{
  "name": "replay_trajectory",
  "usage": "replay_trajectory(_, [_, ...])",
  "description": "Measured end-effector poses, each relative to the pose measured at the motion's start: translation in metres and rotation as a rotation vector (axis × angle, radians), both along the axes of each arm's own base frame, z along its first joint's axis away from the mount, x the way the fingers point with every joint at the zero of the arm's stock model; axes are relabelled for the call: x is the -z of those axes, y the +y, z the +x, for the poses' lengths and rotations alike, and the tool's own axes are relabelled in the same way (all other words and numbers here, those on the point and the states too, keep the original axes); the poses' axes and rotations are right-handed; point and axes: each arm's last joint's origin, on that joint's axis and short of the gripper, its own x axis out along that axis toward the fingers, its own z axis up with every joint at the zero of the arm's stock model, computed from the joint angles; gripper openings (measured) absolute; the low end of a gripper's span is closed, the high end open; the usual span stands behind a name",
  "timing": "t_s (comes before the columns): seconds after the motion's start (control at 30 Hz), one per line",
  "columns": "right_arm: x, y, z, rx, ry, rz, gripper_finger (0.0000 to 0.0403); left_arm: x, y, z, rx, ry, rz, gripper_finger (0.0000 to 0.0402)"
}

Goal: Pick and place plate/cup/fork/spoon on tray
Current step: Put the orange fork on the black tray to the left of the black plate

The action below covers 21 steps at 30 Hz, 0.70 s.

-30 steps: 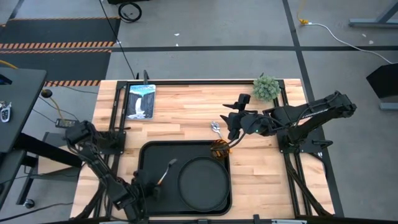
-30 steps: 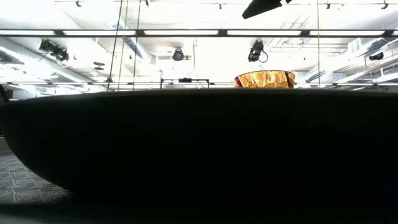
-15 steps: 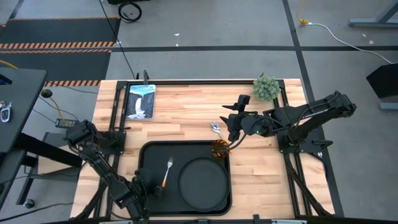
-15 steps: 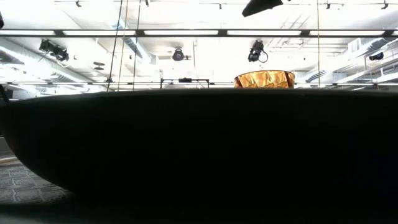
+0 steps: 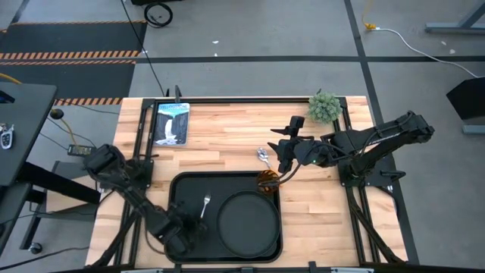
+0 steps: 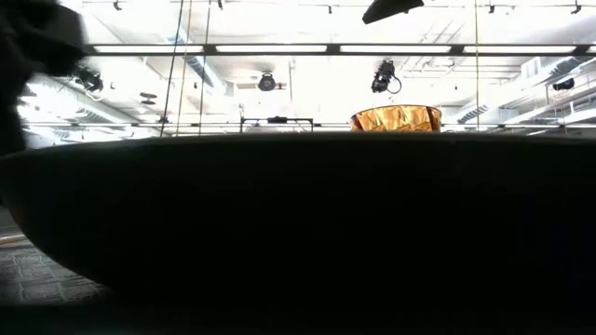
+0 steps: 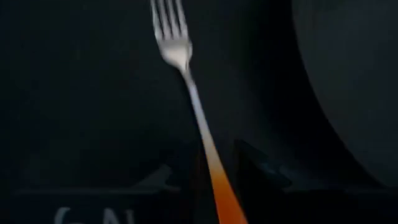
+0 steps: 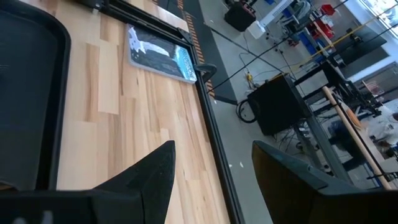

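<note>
On the tray [image 5: 176, 189]: fork [image 5: 204, 205] lies left of plate [image 5: 246, 222], cup [image 5: 266, 181] at far right corner | left gripper [image 5: 184, 231] at fork's handle end, grip state unclear | right gripper [image 8: 211, 171] spread wide above table [image 5: 227, 136] near spoon [image 5: 263, 155]

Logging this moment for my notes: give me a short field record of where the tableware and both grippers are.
tray: front centre of table
plate: on tray, right part
fork: on tray, left of plate
cup: at tray's far right corner
spoon: on table beyond tray
left gripper: over tray's front left, by the fork handle
right gripper: open, above table near spoon
</note>
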Motion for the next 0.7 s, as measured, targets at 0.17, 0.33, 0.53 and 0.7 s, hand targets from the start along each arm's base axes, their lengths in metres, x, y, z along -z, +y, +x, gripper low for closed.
replay_trajectory(0.17, [0.0,0.0,0.0,-0.013,0.0,0.01,0.0219,0.001,0.017,0.017,0.072,0.077,0.015,0.0105])
replay_trajectory(0.33, [0.0,0.001,0.001,-0.011,-0.008,0.016,0.0219,0.001,0.028,0.027,0.109,0.134,-0.002,0.0106])
replay_trajectory(0.53, [-0.001,0.001,0.001,-0.012,-0.015,0.018,0.0219,-0.002,0.033,0.033,0.096,0.149,-0.013,0.0105])
replay_trajectory(0.7, [-0.001,0.001,0.001,-0.012,-0.022,0.02,0.0219,-0.029,0.028,0.039,0.101,0.176,0.071,0.0105])
